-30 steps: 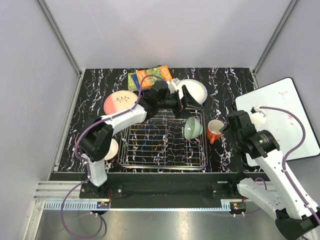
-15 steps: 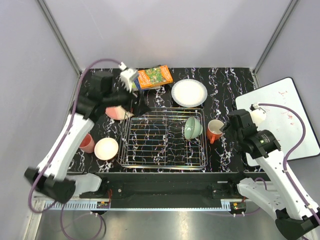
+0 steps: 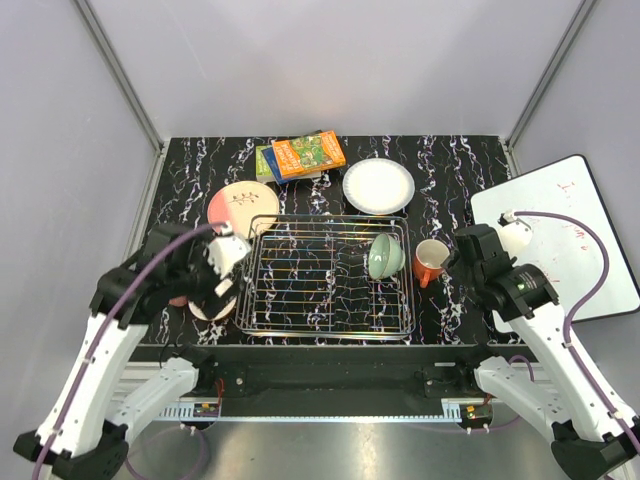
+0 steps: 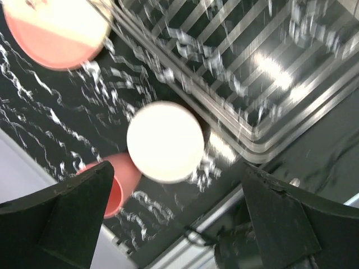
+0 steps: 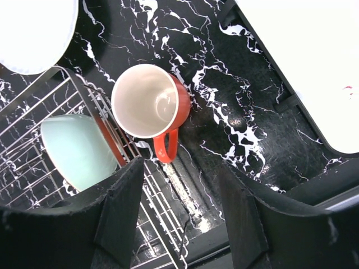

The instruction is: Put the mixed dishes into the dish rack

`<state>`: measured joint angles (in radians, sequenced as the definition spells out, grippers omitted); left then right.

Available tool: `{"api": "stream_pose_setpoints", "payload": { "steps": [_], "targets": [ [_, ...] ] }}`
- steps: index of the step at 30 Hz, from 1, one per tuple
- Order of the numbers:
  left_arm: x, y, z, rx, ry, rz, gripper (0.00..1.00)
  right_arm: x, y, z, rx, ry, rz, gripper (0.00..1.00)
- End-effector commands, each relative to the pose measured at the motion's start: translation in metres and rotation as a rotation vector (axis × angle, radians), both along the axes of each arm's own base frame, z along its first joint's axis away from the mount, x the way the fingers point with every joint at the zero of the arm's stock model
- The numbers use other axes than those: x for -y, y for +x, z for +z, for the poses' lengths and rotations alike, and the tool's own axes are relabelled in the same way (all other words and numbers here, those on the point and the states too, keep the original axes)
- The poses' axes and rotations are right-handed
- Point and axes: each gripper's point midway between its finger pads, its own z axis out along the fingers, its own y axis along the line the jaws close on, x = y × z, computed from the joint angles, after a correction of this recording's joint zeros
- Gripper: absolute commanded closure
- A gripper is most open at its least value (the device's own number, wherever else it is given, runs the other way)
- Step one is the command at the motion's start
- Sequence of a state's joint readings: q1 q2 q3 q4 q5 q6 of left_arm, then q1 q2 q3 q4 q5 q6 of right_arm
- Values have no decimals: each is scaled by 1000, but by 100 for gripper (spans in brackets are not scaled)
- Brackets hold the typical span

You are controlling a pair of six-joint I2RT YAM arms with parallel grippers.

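The dish rack (image 3: pixel 310 290) sits mid-table with the pale green bowl (image 3: pixel 384 255) on edge at its right end. The orange-red mug (image 3: pixel 430 262) stands just right of the rack. The white plate (image 3: pixel 378 186) and the pink-and-cream plate (image 3: pixel 242 205) lie behind it. My left gripper (image 3: pixel 222 283) is open and empty above the orange bowl with white inside (image 4: pixel 165 142), left of the rack (image 4: pixel 263 61); the pink cup (image 4: pixel 112 188) stands beside that bowl. My right gripper (image 5: pixel 179 185) is open and empty, just short of the mug (image 5: pixel 150 101), by the green bowl (image 5: pixel 78 148).
Colourful books (image 3: pixel 300 155) lie at the back. A whiteboard (image 3: pixel 560 230) lies off the table's right edge and shows in the right wrist view (image 5: pixel 303 56). Grey walls close in the table on three sides.
My left arm has swung from behind the rack back to the near left and now hovers over the orange bowl. The right arm has barely moved.
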<state>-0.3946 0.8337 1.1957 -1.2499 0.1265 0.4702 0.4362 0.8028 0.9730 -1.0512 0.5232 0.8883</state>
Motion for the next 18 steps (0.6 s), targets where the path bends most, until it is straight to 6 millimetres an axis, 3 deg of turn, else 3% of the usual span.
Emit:
{"api": "stream_pose_setpoints", "payload": {
  "steps": [1, 7, 18],
  "targets": [
    [-39, -46, -40, -33, 200, -137, 1, 7, 3, 2, 20, -32, -23, 36],
    [-55, -67, -68, 9, 292, -265, 1, 4, 5, -3, 16, -23, -16, 36],
    [-47, -47, -120, -56, 329, -319, 1, 4, 3, -7, 13, -11, -23, 37]
  ]
}}
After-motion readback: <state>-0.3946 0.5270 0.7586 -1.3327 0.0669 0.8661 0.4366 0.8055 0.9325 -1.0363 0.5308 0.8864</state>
